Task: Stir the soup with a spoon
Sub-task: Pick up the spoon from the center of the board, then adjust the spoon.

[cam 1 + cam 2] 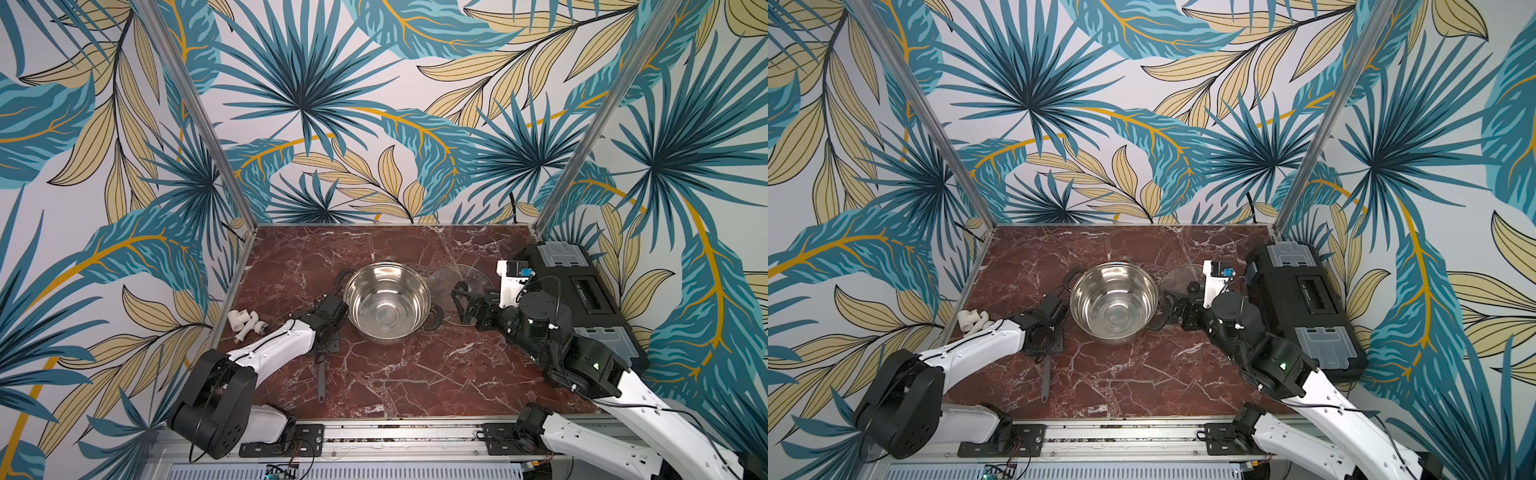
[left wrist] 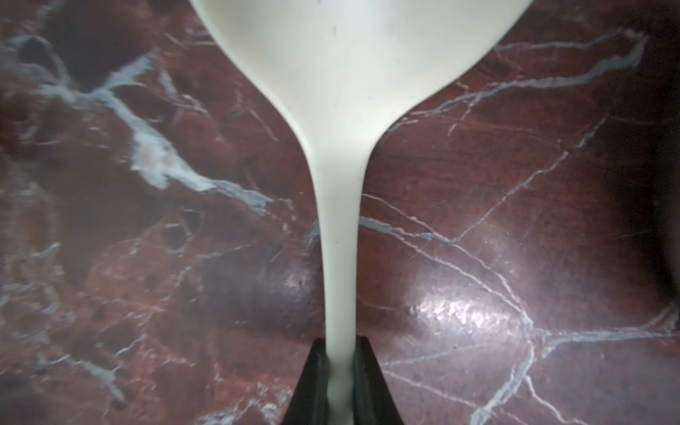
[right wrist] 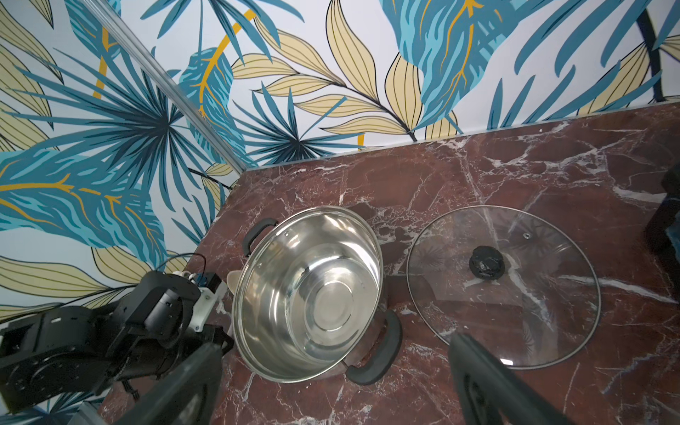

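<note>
Nearest the front rail, the grey handle of the spoon lies on the red marble tabletop, its free end pointing toward the rail in both top views. Further in, the left gripper sits low over the spoon beside the pot; in the left wrist view its two black fingers are pressed against either side of the cream neck, so the jaws are closed on the spoon. From that grip the neck widens into the oval bowl, which lies flat over the marble and is cut off at the frame's edge. A sliver of that bowl shows in the right wrist view, just beside the pot wall.

Beyond the grip stands the stainless-steel pot near the middle of the tabletop, upright, with a black handle on each side. Its shiny inside is bare; no soup is visible. On the pot's other side the right gripper hovers with its jaws spread wide and nothing between them, one finger toward the pot's near handle and one over the edge of the glass lid. That lid lies flat on the marble just beside the pot, its black knob up.

Small white pipe pieces rest at the tabletop's left edge, and a black toolbox lies along the right edge.
</note>
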`<state>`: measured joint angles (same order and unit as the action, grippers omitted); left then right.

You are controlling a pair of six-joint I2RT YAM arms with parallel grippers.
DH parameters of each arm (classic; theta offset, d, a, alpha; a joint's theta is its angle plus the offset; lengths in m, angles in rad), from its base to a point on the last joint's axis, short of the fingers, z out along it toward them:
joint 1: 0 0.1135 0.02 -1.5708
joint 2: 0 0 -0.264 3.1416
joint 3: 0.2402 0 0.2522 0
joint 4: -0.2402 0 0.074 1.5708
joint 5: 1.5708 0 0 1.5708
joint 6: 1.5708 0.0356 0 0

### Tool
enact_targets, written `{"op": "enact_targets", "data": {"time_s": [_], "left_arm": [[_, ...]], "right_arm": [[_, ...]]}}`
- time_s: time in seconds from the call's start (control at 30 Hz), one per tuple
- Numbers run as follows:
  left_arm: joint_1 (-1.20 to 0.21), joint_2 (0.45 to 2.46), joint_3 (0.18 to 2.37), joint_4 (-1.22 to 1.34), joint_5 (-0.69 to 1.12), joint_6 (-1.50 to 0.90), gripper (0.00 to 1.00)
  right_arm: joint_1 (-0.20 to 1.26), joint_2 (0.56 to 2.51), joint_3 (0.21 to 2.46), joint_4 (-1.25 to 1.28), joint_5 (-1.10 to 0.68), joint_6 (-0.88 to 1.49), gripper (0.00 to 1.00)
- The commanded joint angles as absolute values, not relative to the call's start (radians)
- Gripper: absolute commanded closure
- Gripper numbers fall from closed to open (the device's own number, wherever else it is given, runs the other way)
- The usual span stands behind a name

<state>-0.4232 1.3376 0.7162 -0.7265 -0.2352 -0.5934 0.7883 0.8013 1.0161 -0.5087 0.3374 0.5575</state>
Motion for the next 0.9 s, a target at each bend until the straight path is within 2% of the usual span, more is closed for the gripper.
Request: {"op": "enact_targets", "data": {"time_s": [0.0, 0.17, 0.4, 0.6, 0.87], "left_arm": [[-0.392, 1.234, 0.807, -0.84, -0.278, -0.578, 1.0], [-0.385, 1.038, 0.934, -0.945, -0.255, -0.581, 1.0], [-0.38, 0.811, 1.059, -0.939, -0.14, -0.702, 1.0], [-0.381, 0.749, 1.066, -0.801, 0.018, -0.912, 1.0], [-0.381, 0.709, 1.01, -0.601, 0.128, -1.183, 1.0]], "right_arm": [[0.798, 0.84, 1.033, -0.531, 0.238, 0.544, 0.0], [0.887, 0.93, 1.045, -0.476, 0.131, 0.515, 0.01], [1.084, 1.082, 1.078, -0.325, 0.101, 0.462, 0.01], [1.175, 1.163, 1.036, -0.089, 0.053, 0.457, 0.02], [1.197, 1.202, 0.993, 0.017, 0.072, 0.462, 0.03]]}}
